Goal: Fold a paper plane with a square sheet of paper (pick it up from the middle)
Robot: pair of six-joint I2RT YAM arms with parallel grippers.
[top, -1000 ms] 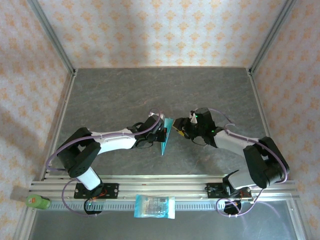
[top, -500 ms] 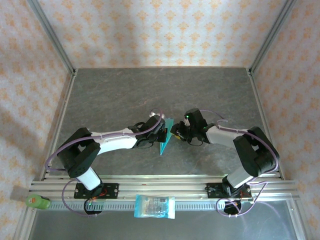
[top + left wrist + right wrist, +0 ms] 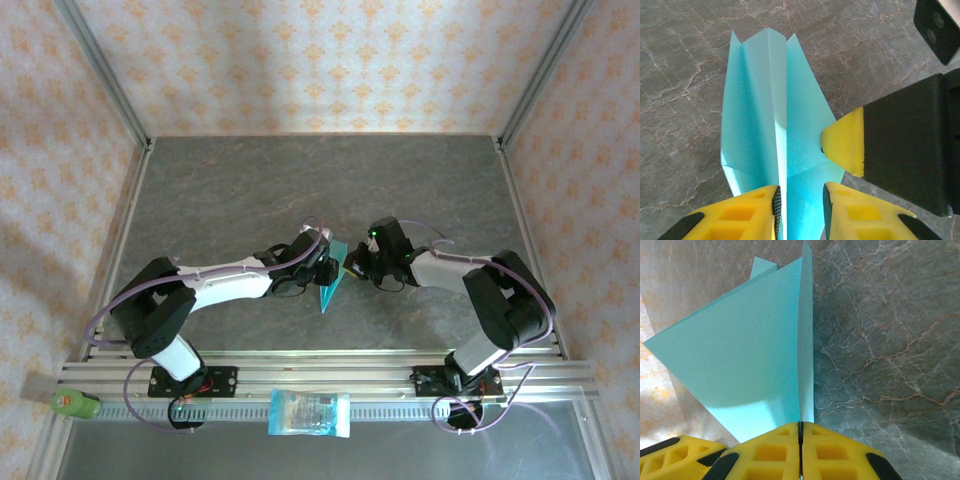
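Ops: Handover just flipped. Right gripper (image 3: 800, 427) was gaping a second ago; now it's clamped flat on one wing of the paper plane (image 3: 760, 110). Left gripper (image 3: 800, 192) was clenched and has now let go.

QA: Fully released?

Ops: Partway. There's a clear gap between its fingers. The centre fold stands in that gap, close to one pad, and I can't tell if it touches. Not squeezed.

QA: So who carries it?

Ops: Right only, I'd say. Its pads meet on the paper with no daylight between them.

QA: Where's the paper?

Ops: Over the middle of the table (image 3: 250, 190), between the two wrists, narrow end toward the near edge. Can't tell if it rests on the surface.

QA: Meaning?

Ops: Probably a regrip. Centre crease and wings are in, and the left is free to reposition for the next fold.
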